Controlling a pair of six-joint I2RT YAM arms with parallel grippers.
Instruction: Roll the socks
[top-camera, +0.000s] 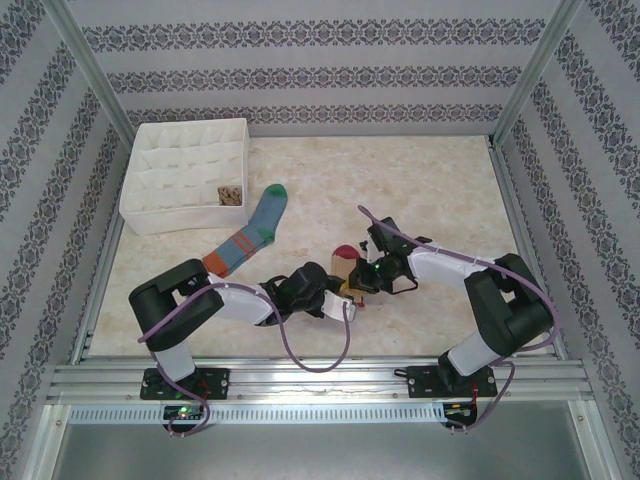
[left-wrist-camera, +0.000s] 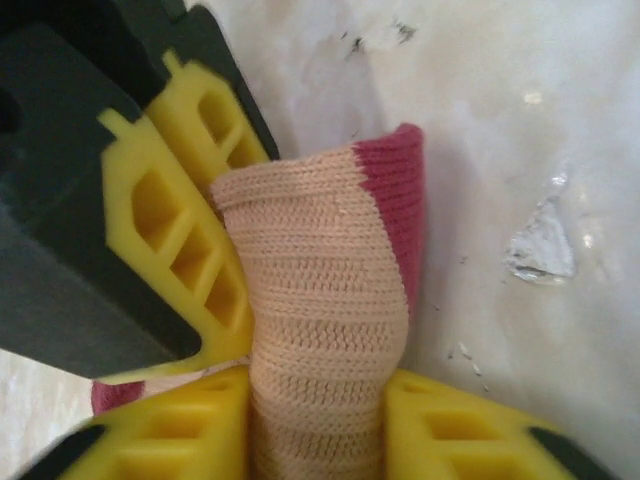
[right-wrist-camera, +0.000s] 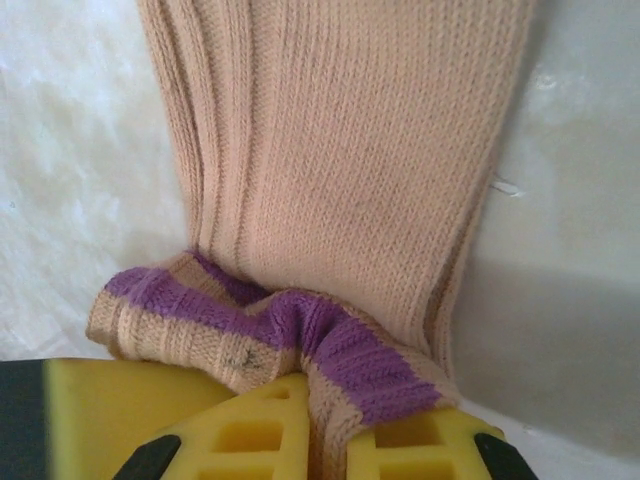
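The tan sock (top-camera: 336, 266) with a maroon toe lies near the table's front middle, between my two grippers. My left gripper (left-wrist-camera: 318, 405) is shut on its tan middle, with a yellow finger pressed against each side. In the left wrist view the maroon toe (left-wrist-camera: 395, 200) points away, and the right gripper's yellow fingers (left-wrist-camera: 180, 240) press in from the left. My right gripper (right-wrist-camera: 335, 430) is shut on the bunched striped cuff (right-wrist-camera: 330, 340) of the same sock. The blue sock (top-camera: 254, 235), with a green toe and orange stripes, lies flat left of centre. A brown patterned sock (top-camera: 230, 193) sits in a box compartment.
The white quilted box (top-camera: 170, 160) with small compartments stands at the back left. Patterned walls and metal posts close in the marble-look table (top-camera: 420, 190), whose right and far parts are bare. A purple cable (top-camera: 310, 355) hangs in a loop near the front edge.
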